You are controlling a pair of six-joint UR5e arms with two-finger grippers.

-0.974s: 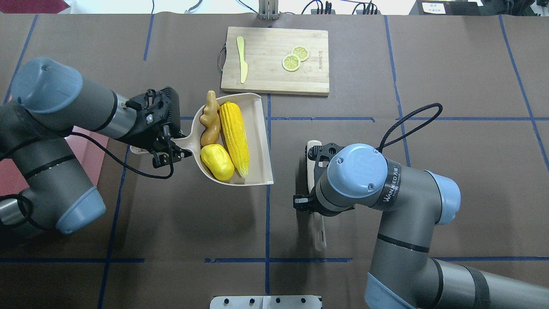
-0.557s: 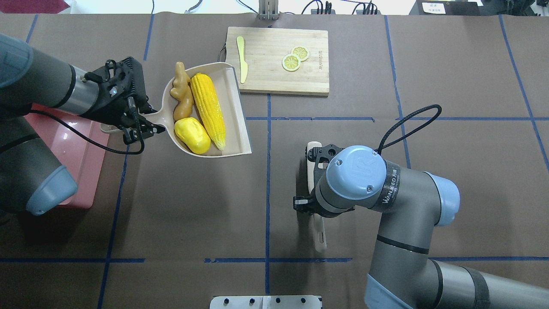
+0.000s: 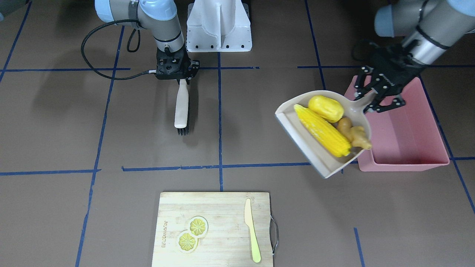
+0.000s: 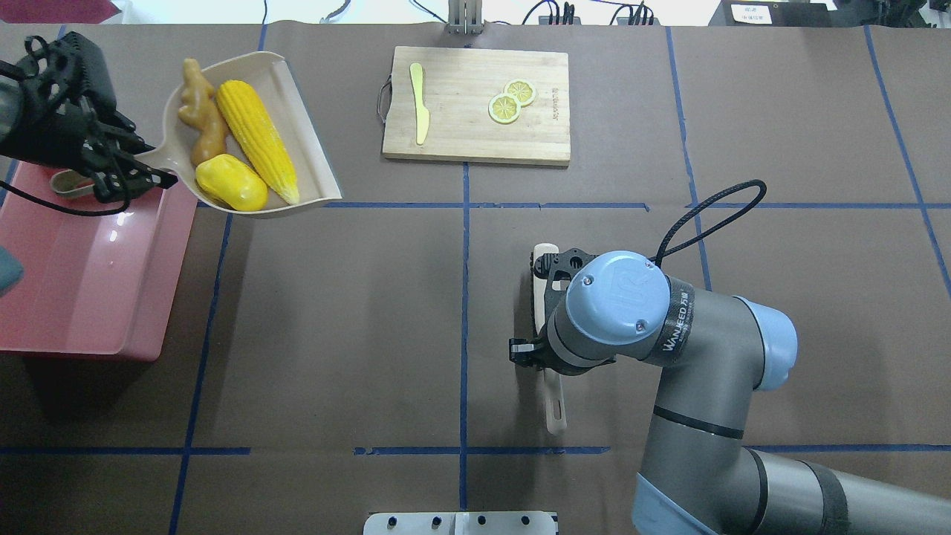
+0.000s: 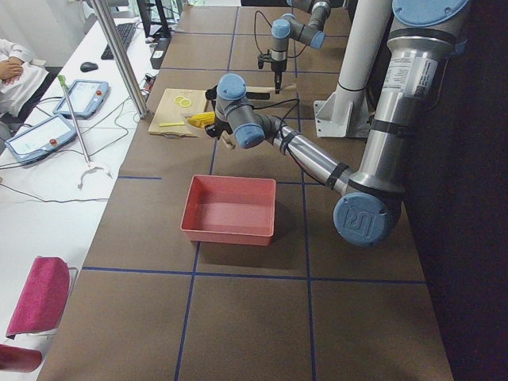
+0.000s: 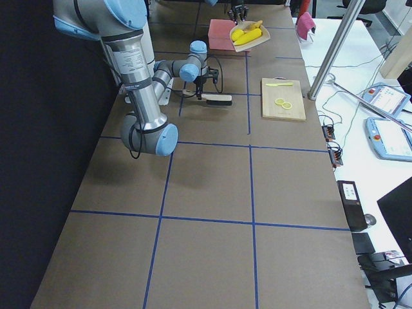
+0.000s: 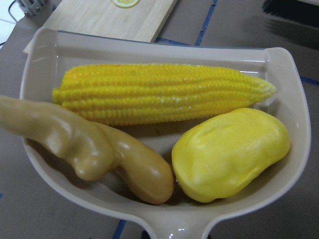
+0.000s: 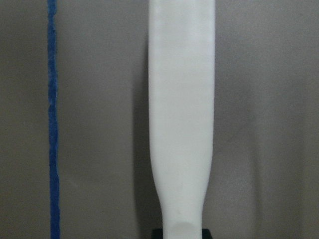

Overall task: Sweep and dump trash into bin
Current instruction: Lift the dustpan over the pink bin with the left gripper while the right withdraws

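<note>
The left gripper [image 3: 373, 98] is shut tight on the handle of a beige dustpan [image 4: 301, 130] and holds it up in the air. All the trash is in the dustpan. The corn [image 4: 256, 141] lies long down the middle of it. The yellow lump [image 4: 232, 183] sits at the handle end and touches the corn. The ginger [image 4: 200, 111] lies along the left wall, beside the corn, and its near end touches the lump. Its far tip sticks out over the rim.

The pink bin [image 4: 89, 282] stands on the table at the left end. The handle and the gripper are over the far part of the bin. The wide part of the dustpan hangs past the bin's far right corner, over the brown table [image 4: 334, 334].

The right gripper [image 3: 181, 78] is near the middle of the table, a bit to the right. It is clamped on the white handle of a brush [image 3: 181, 107]. The brush points to the far side and its dark bristles are at the far end.

A wooden board [image 4: 461, 141] lies at the far side. A yellow-green knife [image 4: 420, 104] and two lemon slices [image 4: 511, 101] rest on it
</note>
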